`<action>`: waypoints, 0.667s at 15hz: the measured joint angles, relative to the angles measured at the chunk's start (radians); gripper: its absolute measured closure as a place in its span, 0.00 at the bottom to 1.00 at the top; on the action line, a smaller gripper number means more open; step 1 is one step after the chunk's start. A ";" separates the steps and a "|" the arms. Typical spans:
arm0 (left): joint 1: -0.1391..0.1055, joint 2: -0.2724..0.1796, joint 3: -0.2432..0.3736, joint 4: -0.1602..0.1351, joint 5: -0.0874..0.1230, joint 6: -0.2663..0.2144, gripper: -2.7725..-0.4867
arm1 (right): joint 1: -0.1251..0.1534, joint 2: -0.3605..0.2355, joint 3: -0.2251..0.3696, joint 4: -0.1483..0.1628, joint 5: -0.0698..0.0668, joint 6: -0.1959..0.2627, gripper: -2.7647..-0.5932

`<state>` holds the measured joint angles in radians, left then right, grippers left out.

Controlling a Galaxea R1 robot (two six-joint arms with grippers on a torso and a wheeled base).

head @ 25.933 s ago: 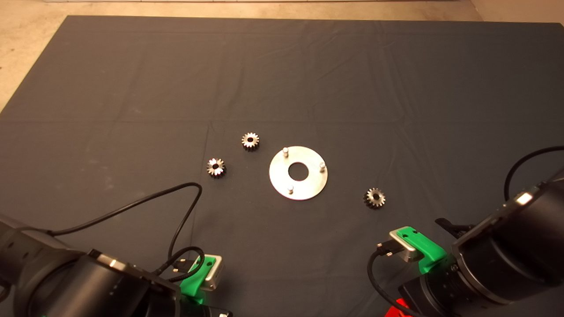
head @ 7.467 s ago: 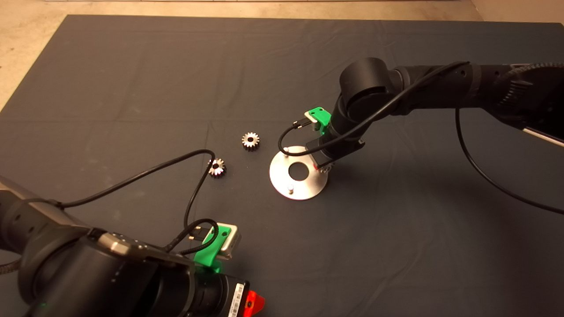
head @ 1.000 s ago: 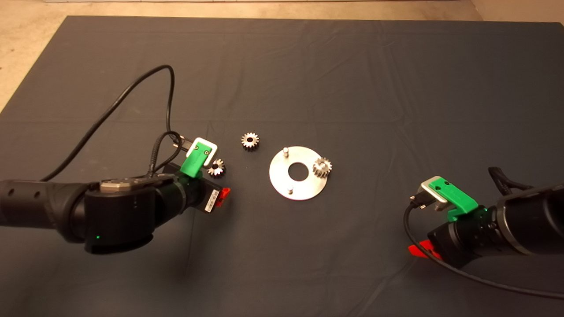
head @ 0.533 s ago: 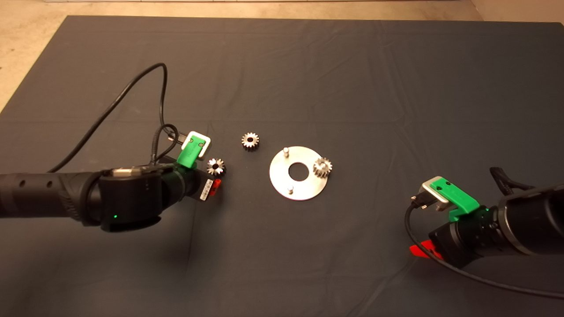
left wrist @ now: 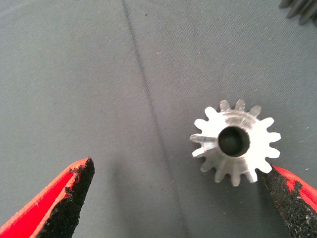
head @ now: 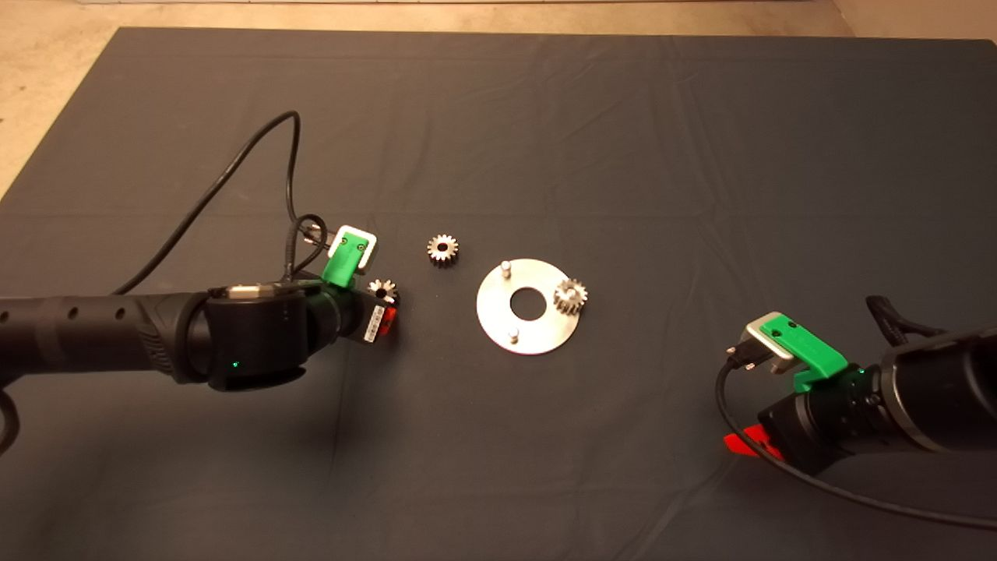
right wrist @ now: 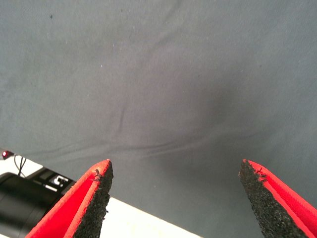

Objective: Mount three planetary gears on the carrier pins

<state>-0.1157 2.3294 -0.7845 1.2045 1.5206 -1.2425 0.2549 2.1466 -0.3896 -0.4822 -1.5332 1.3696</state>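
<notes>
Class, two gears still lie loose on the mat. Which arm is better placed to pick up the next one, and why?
Left. The left gripper hangs open over the nearer loose gear; the right gripper waits at the mat's lower right.

1 gear (head: 570, 296) pinned; 2 gears (head: 442, 249) loose.

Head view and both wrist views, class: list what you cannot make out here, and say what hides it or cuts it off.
- Head view: the left gripper and part of the near gear, hidden by the arm's wrist.
- Head view: the pin under the mounted gear on the plate, covered by it.
- Left wrist view: the far gear, cut by the edge.
- Right wrist view: the right gripper sees no task parts, just mat, pale floor and a black robot part.
</notes>
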 joint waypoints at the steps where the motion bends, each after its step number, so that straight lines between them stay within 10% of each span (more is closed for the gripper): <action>1: -0.001 0.000 0.000 0.000 -0.002 -0.013 0.13 | 0.000 0.000 0.000 0.000 0.000 0.000 0.40; 10: -0.007 0.000 -0.035 0.000 -0.115 -0.066 0.17 | 0.000 0.001 0.003 0.000 0.000 0.000 0.40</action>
<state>-0.1226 2.3289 -0.8196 1.2047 1.4053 -1.3089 0.2550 2.1474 -0.3862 -0.4819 -1.5328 1.3696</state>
